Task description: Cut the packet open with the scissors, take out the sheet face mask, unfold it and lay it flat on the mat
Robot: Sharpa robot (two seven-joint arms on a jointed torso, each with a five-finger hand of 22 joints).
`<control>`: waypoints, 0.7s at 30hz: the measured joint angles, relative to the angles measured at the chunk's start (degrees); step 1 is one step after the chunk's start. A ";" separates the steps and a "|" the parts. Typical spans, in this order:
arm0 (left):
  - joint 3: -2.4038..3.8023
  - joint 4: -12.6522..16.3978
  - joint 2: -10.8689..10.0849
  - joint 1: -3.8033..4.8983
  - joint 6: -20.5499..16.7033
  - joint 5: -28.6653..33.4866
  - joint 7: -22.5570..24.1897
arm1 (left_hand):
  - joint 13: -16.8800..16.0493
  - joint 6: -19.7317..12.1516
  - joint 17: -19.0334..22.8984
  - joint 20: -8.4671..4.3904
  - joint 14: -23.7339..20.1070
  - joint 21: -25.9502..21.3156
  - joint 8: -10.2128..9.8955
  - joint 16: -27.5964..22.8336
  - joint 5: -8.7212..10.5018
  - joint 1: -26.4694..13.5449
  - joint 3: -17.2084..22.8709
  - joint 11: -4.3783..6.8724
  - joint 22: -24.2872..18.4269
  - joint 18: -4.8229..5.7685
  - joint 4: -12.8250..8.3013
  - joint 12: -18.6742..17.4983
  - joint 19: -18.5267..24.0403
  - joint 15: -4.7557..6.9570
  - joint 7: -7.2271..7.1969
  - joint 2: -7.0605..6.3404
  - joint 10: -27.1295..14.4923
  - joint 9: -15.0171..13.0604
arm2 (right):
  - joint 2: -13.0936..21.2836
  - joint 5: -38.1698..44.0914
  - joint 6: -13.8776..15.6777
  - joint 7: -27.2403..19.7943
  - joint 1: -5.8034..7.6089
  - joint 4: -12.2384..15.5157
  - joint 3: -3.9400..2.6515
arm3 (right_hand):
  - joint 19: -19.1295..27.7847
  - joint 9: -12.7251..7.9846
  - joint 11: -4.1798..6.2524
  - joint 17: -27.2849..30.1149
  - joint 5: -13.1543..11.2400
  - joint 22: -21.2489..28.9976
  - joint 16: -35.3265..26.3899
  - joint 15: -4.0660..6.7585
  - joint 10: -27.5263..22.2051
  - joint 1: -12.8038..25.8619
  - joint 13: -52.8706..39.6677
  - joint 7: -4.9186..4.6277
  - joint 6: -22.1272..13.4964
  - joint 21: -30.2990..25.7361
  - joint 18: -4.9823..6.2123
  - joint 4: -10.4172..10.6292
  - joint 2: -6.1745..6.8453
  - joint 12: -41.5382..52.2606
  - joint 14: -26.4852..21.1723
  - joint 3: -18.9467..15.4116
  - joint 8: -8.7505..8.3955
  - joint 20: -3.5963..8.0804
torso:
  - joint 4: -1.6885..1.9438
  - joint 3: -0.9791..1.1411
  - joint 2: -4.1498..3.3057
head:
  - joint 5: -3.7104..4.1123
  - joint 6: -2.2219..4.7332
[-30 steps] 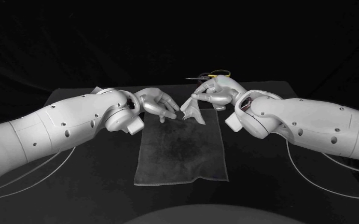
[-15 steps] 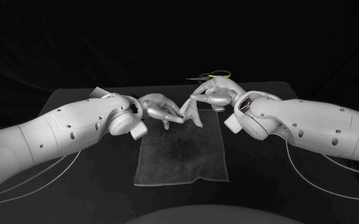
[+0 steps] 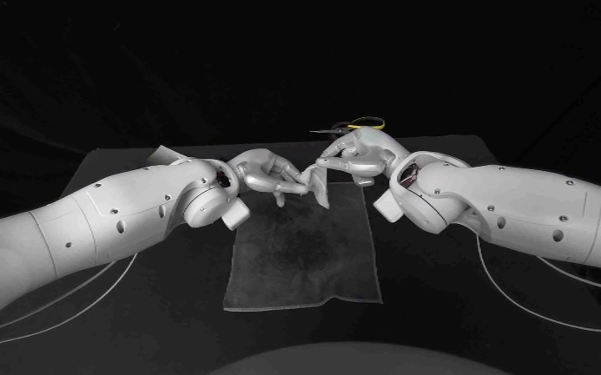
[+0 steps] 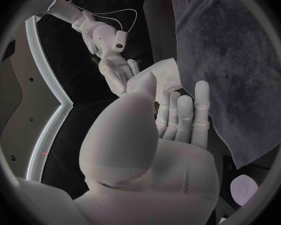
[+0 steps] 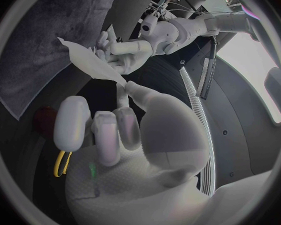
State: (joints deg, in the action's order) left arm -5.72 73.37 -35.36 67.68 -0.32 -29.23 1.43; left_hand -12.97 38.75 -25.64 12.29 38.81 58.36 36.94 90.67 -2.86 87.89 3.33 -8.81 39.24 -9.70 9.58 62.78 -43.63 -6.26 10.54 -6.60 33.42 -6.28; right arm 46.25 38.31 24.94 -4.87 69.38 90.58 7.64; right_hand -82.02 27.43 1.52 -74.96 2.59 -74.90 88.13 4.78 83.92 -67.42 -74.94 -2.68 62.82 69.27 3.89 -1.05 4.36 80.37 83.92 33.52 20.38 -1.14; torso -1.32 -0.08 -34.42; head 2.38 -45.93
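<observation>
**The right hand holds one folded white sheet above the mat**

The right hand (image 3: 357, 156) pinches the top edge of the folded white sheet (image 3: 320, 188). The left hand's fingers are at the sheet's near side, but whether they grip it cannot be told. That looks like a hold being set up for pulling the folds apart. The mat (image 3: 300, 262) lies just below both hands on the worktop (image 3: 439, 271), ready to receive it. The scissors (image 3: 357, 123) rest behind the right hand, so cutting is probably finished and the sheet is likely the mask.

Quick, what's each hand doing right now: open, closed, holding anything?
Left hand: fingers at the folded mask, but whether they grip it cannot be told.
Right hand: holding the folded mask, pinched at one end.
</observation>
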 measured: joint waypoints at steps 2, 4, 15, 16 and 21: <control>0.00 0.05 -0.07 -0.02 -1.08 0.01 0.70 | 0.00 0.00 0.08 -0.20 0.00 0.00 0.00 0.00 0.00 0.30 0.00 0.00 0.00 0.01 0.00 0.21 -0.21 0.00 0.00 -0.30 0.00 0.00 | -0.03 0.04 -0.01 0.01 0.00 -0.11 0.00 | 0.00 0.00 0.00 0.01 0.05 0.00 0.00 0.00 0.00 0.00 -0.01 -0.02 -0.03 0.00 0.00 0.00 0.00 0.00 0.00 0.00 -0.01 0.00 | 0.01 -0.01 0.00 | 0.01 -0.03; 0.01 0.19 -0.22 -0.05 -2.27 -0.10 1.52 | -0.04 -0.02 0.16 -0.20 0.00 0.00 0.00 0.00 0.00 0.49 -0.22 0.00 -0.01 0.02 0.22 0.25 -0.20 0.00 0.02 -0.49 0.00 0.07 | -0.09 0.10 -0.01 0.04 0.00 -0.25 0.00 | 0.00 0.00 0.00 0.02 0.05 0.00 0.00 0.00 0.00 0.00 -0.01 -0.04 -0.05 0.00 0.00 0.00 0.00 0.00 0.00 0.00 -0.02 0.00 | 0.03 0.00 0.01 | 0.01 -0.03; 0.01 0.67 -0.60 -0.19 -6.00 -2.08 4.14 | -0.84 0.81 0.40 -0.41 0.23 0.22 0.75 0.00 0.00 0.94 -0.63 0.32 -0.02 0.05 0.94 2.62 -0.41 0.22 -0.02 -0.49 0.31 -0.08 | -0.31 0.43 -0.03 0.10 -0.02 -0.41 0.00 | 0.00 0.00 0.00 0.05 0.05 -0.05 -0.01 0.00 0.00 -0.08 0.00 -0.03 -0.04 -0.05 0.00 0.00 -0.08 -0.01 0.00 0.00 -0.13 0.00 | 0.05 -0.04 0.01 | -0.05 -0.04; 0.01 0.67 -0.60 -0.19 -6.05 -2.14 4.16 | -0.88 0.81 0.40 -0.41 0.23 0.22 0.75 0.00 0.00 0.94 -0.72 0.31 -0.02 0.04 1.04 2.62 -0.41 0.22 -0.02 -0.49 0.31 -0.10 | -0.31 0.44 -0.03 0.10 -0.02 -0.41 0.00 | 0.00 0.00 0.00 0.05 0.05 -0.05 -0.01 0.00 0.00 -0.08 0.00 -0.03 -0.04 -0.05 0.00 0.00 -0.08 -0.01 0.00 0.00 -0.04 0.00 | 0.05 -0.04 0.01 | -0.06 -0.05; 0.02 0.54 -0.60 -0.20 -6.46 -2.74 3.98 | -1.46 1.11 0.57 -0.53 0.43 0.44 1.12 -0.01 0.00 0.53 -2.04 0.32 -0.15 0.06 2.68 4.08 -0.52 0.42 -0.32 -0.90 0.31 -0.15 | -0.28 0.55 -0.02 0.10 -0.03 -0.35 0.00 | 0.00 0.00 0.00 0.04 0.03 -0.05 -0.10 0.00 -0.01 -0.08 0.04 -0.03 -0.05 -0.05 0.00 0.00 -0.08 -0.07 0.00 0.00 0.17 0.00 | 0.04 -0.01 0.02 | -0.19 -0.07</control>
State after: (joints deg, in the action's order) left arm -5.71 73.90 -35.96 67.48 -6.79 -31.97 5.41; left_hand -14.43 39.86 -25.07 11.76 39.24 58.80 38.06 90.67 -2.86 88.42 1.29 -8.50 39.09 -9.64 12.26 66.87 -44.16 -5.84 10.22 -7.50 33.73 -6.43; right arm 45.97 38.86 24.91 -4.76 69.35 90.23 7.64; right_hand -82.02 27.43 1.51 -74.92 2.63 -74.95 88.03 4.78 83.91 -67.50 -74.90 -2.70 62.77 69.22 3.89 -1.05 4.29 80.31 83.92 33.52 20.55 -1.14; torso -1.28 -0.09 -34.40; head 2.20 -46.00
